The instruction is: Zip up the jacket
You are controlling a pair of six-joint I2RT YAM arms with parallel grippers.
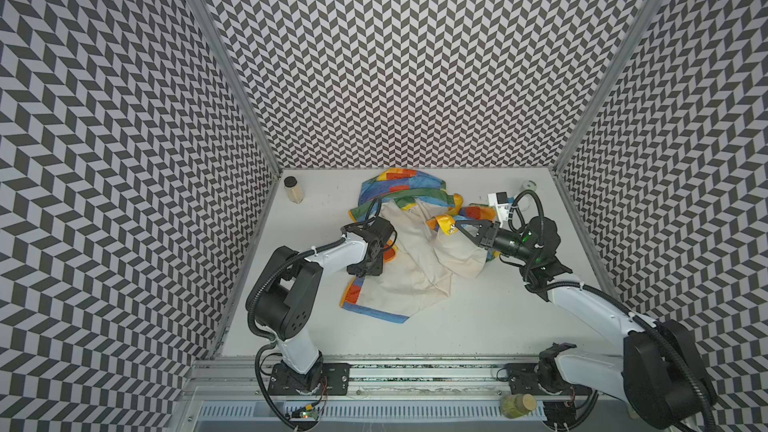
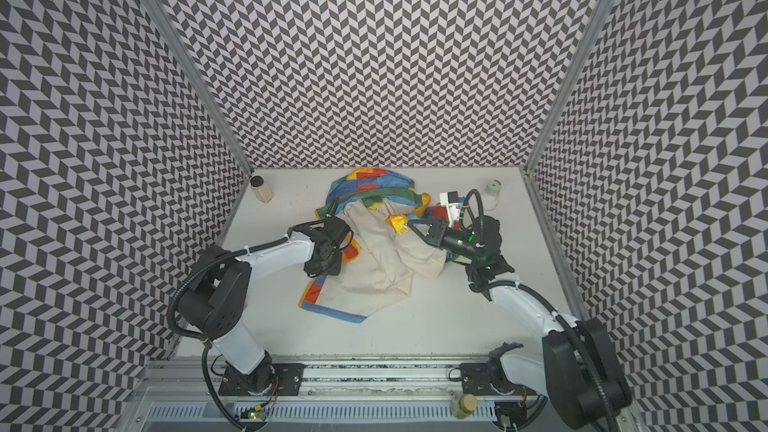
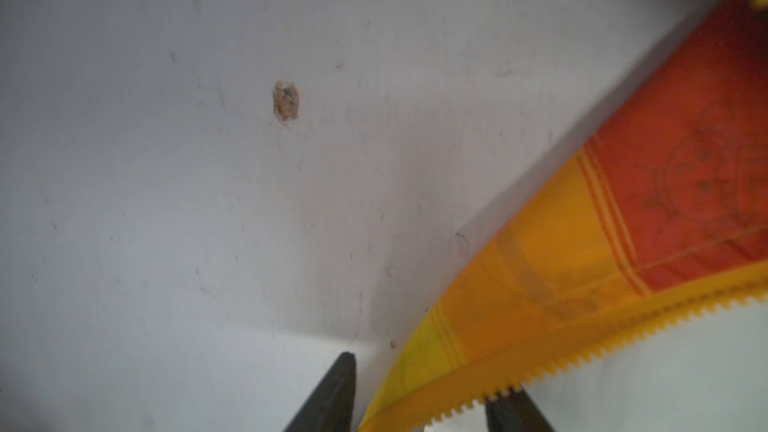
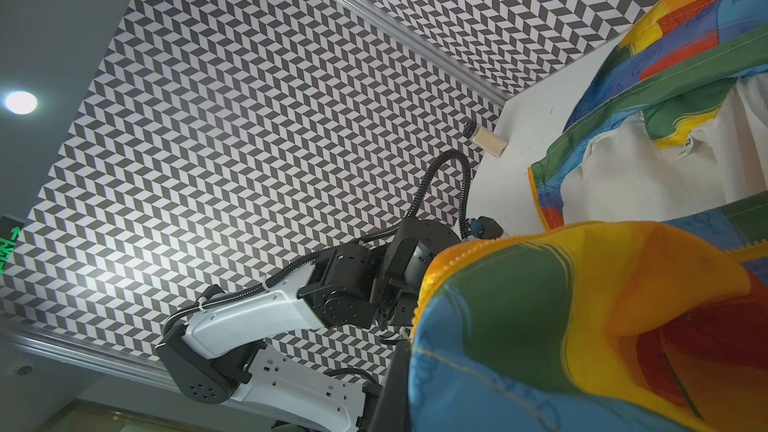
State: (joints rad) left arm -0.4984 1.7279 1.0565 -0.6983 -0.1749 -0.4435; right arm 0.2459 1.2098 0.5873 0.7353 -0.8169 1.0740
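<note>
Meanwhile, the jacket point(image 1: 415, 255) lies open, cream lining up, on the table point(image 1: 478, 317) between both arms, with nothing zipped yet. Judging by the layout, doing this step well means pinching each zipper edge close to its bottom end and drawing the 2 halves together flat, without twisting the thin cloth. In the left wrist view the left gripper point(image 3: 422, 403) stands partly open, its fingers point(image 3: 332, 392) straddling the toothed zipper strip point(image 3: 623, 326) of the orange-and-red front edge — not clamped on it. The right gripper point(image 1: 456, 228) is closed on the opposite front edge — a yellow-orange fold held up above the lining.
</note>
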